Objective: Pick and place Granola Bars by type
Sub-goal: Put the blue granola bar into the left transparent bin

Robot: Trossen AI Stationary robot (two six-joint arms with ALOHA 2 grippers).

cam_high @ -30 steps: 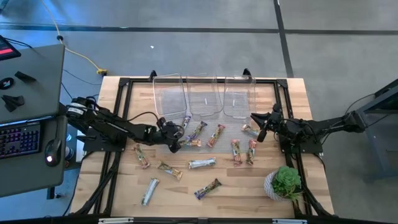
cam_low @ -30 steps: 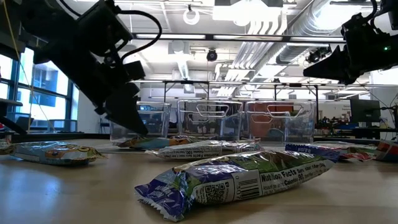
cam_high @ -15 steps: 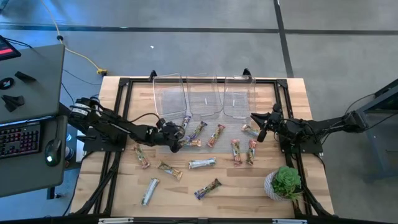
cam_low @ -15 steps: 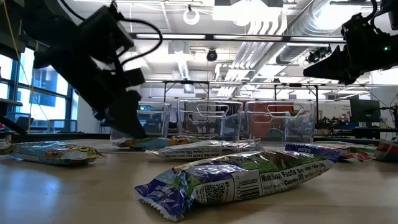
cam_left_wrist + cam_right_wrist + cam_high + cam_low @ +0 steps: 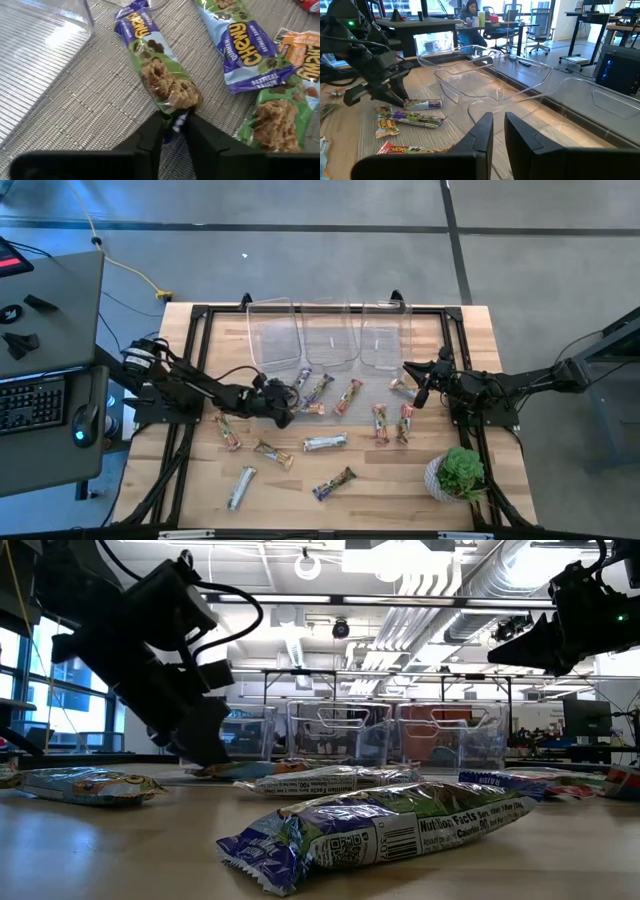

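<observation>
Several foil-wrapped granola bars lie flat on the wooden table and on the grey mat in front of the bins. My left gripper is low over the mat, shut on a purple-and-green bar that lies flat just in front of the left bin. A blue Chewy bar and an orange one lie beside it. My right gripper hangs above the mat's right side near a bar, with a narrow gap between its fingers, holding nothing. My left gripper pinches the purple-and-green bar's crimped end, the end away from the bin, between its two fingertips. The fingers slant down from the table's left and lie along the bar. The rest of the bar rests flat on the mat.
Three clear plastic bins stand in a row along the far edge. A green potted plant sits at the near right corner. More bars lie scattered toward the near edge. A desk with a keyboard stands left of the table.
My left arm has leaned lower and drawn a little toward the table's right, its wrist tipping flatter, while the fingertips have come down to the bar in front of the left bin and closed further. The right arm has kept still.
</observation>
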